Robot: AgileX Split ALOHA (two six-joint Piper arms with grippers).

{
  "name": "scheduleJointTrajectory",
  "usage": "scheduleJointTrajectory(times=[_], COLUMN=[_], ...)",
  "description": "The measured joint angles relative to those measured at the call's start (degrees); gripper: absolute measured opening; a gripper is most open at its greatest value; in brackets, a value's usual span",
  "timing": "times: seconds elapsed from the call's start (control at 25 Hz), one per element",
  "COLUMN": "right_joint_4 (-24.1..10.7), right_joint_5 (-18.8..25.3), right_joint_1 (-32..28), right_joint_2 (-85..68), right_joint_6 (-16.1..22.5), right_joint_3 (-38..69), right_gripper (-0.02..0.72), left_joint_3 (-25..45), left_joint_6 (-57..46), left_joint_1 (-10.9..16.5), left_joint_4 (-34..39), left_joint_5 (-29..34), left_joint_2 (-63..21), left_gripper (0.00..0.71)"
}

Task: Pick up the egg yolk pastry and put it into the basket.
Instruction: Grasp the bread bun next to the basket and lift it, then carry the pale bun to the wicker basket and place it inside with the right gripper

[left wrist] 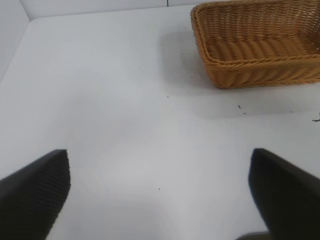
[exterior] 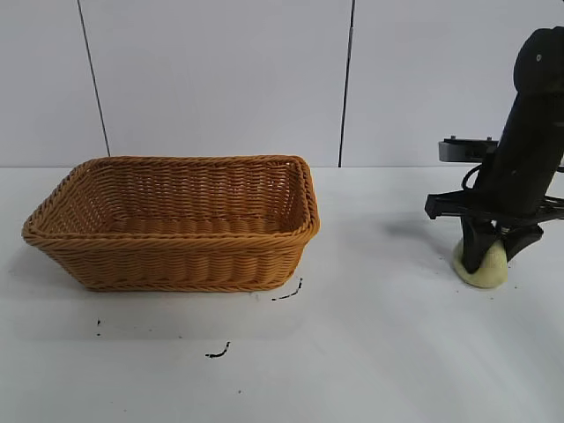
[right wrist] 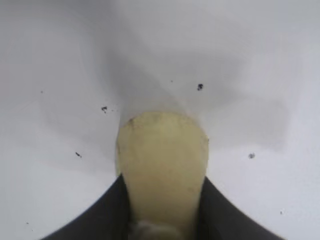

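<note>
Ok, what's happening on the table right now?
The right gripper points straight down at the table's right side, its fingers closed around the pastry, which looks squeezed between them in the right wrist view and sits on the table, not yet lifted. The basket stands empty on the left side. The left gripper is idle above bare table short of the basket, fingers wide open.
</note>
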Motion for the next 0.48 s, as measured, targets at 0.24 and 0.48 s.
scheduleJointTrajectory(times=[0.24, 0.48], right_joint_4=[0.1, 0.0], right_joint_5=[1.5, 13.0], right_joint_1=[0.0, 0.0], right_joint_2=[0.0, -0.6], right_joint_6=[0.0, 0.0], right_joint_3=[-0.9, -8.6], right_gripper=[0.139, 0.138], left_joint_3=[0.0, 0.0], left_joint_6=[0.0, 0.0], left_joint_1=[0.0, 0.0], left_joint_4=[0.0, 0.0], left_joint_5=[0.0, 0.0], left_joint_2=[0.0, 0.0], left_gripper=[0.697, 0.697])
